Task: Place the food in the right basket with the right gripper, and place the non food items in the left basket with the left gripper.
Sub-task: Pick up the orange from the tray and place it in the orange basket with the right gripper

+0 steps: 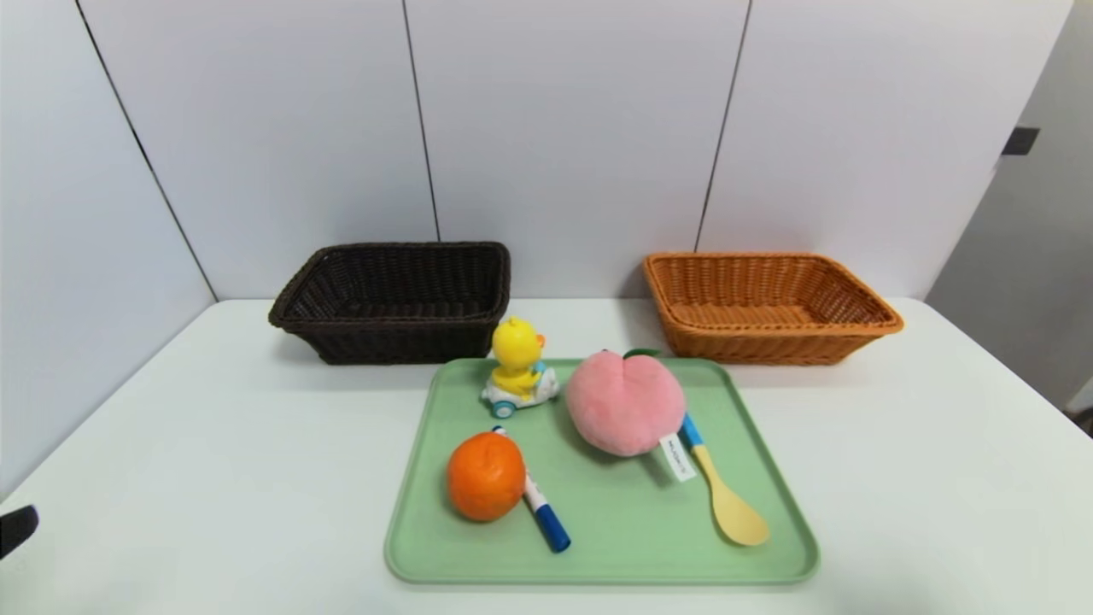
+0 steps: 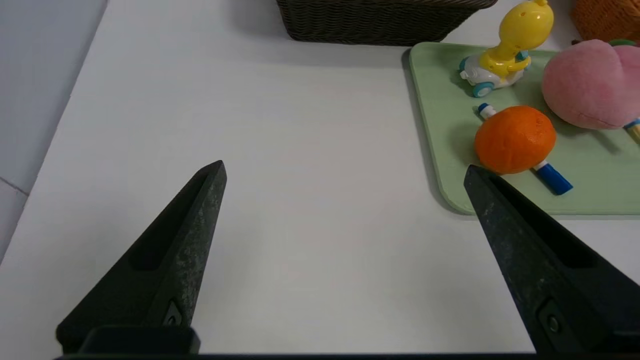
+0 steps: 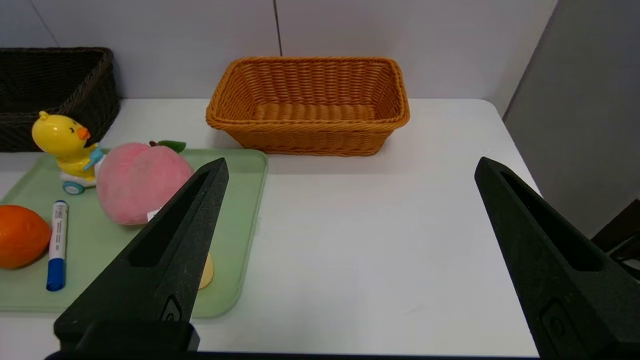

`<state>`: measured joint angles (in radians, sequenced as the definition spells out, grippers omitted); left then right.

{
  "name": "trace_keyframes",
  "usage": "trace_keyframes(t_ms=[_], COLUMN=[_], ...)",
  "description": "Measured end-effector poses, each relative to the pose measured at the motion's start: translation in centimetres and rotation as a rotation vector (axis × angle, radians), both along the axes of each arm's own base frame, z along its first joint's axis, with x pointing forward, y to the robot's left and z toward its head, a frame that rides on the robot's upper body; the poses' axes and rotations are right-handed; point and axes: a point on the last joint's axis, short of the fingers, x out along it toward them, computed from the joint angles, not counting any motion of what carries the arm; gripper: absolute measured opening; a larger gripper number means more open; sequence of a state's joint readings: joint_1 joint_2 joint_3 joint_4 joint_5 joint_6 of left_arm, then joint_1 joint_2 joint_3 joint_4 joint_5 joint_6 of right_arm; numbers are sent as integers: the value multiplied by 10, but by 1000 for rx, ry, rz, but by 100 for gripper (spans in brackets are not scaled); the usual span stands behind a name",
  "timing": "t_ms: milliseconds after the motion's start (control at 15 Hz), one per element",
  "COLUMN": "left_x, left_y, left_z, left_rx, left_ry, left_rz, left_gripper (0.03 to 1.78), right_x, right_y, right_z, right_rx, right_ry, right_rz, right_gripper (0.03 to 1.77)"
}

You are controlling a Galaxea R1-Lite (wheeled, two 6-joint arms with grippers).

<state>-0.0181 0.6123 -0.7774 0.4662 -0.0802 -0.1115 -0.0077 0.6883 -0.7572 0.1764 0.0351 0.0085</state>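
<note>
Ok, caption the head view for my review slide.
Orange fruit, pink plush peach, duck toy, marker and spoon on a green tray, two baskets behind.

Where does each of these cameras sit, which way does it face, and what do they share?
Head: looks forward and down at the green tray; a dark tip shows at the left edge.
Left wrist: faces the table beside the tray; open left gripper.
Right wrist: faces the table and orange-tan basket; open right gripper.
Both wrist views share the orange fruit.

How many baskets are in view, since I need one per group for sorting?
2: the dark brown basket stands at the table's back on the left, beyond the tray; the orange-tan basket stands at the back on the right.
</note>
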Motion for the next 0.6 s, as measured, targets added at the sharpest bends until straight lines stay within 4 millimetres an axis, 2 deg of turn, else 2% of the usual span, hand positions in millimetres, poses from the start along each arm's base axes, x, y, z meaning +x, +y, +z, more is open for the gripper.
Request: trace_keyframes(t_ms=[133, 333, 600], left_x=[32, 75, 107], left_y=[-2, -7, -25], left_z=[15, 27, 29], left_rx=[-15, -15, 2], left_ry=[70, 160, 239], left_rz=[-58, -150, -284], left_gripper=[169, 169, 169], right_x=[29, 65, 92], right_y=[0, 4, 23], right_z=[7, 12, 14], right_rx=[2, 13, 12], right_ry=[69, 181, 296], right_rz=[26, 132, 315], right_gripper=[170, 170, 170])
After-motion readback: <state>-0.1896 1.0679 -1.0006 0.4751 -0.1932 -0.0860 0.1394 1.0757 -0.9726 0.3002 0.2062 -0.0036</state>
